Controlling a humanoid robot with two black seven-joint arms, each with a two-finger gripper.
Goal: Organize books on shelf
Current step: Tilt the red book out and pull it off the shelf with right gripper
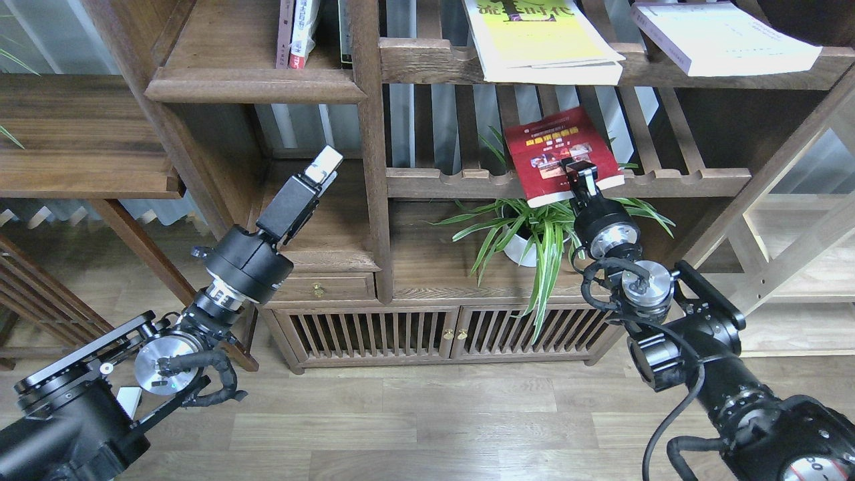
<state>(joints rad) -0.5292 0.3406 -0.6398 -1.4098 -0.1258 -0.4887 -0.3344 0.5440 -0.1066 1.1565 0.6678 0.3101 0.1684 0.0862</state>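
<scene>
The red book [558, 150] lies tilted on the lower slatted shelf [681, 179], with its front end hanging over the rail. My right gripper [580, 175] is shut on that front edge, one finger lying on the cover. The yellow-and-white book [534, 40] lies flat on the upper slatted shelf and overhangs its front. The thick white-lavender book [721, 37] lies to its right. The solid-board shelf [254, 85] is at the upper left. My left gripper [325, 166] is raised below that shelf, in front of the lower left compartment, with its fingers together and empty.
Several thin books [297, 33] stand at the right end of the solid-board shelf, against the post [371, 133]. A potted spider plant [534, 234] sits right under the red book. A cabinet [441, 327] with slatted doors is below. Another wooden shelf [80, 167] is at the far left.
</scene>
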